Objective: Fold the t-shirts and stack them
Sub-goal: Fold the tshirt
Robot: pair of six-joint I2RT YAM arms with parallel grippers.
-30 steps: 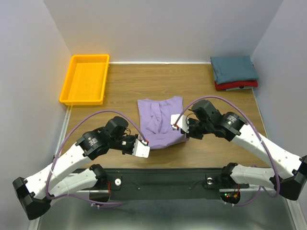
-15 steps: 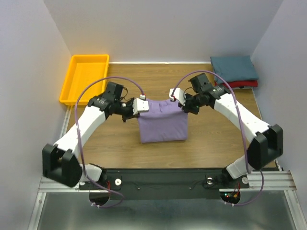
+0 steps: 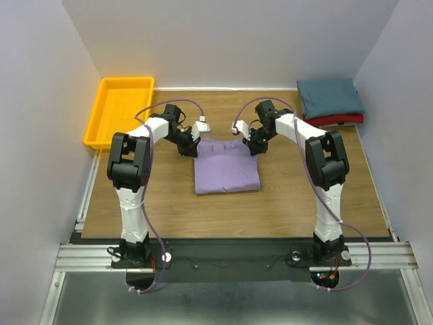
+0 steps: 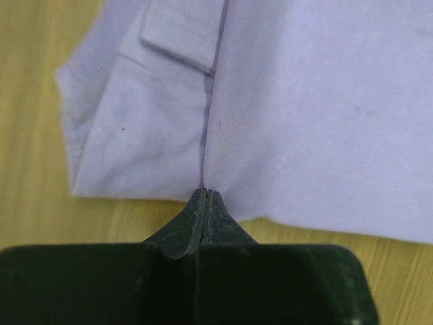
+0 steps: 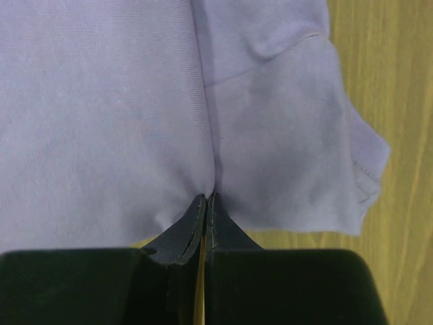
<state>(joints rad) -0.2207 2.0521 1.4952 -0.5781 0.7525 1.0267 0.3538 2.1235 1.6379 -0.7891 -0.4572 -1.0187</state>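
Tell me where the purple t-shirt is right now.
Top view: the lavender t-shirt lies folded mid-table, its far edge pinched by the left gripper and right gripper.

Plain lavender t-shirt (image 3: 226,169) in the middle, dark teal t-shirt (image 3: 329,96) over red t-shirt (image 3: 336,120) far right, yellow-orange tray (image 3: 115,143) far left, brown wood-grain table (image 3: 291,200)

White arms (image 3: 132,210), black joints (image 3: 127,162), purple cables (image 3: 183,101), dark green end effectors (image 4: 205,196) (image 5: 205,200).
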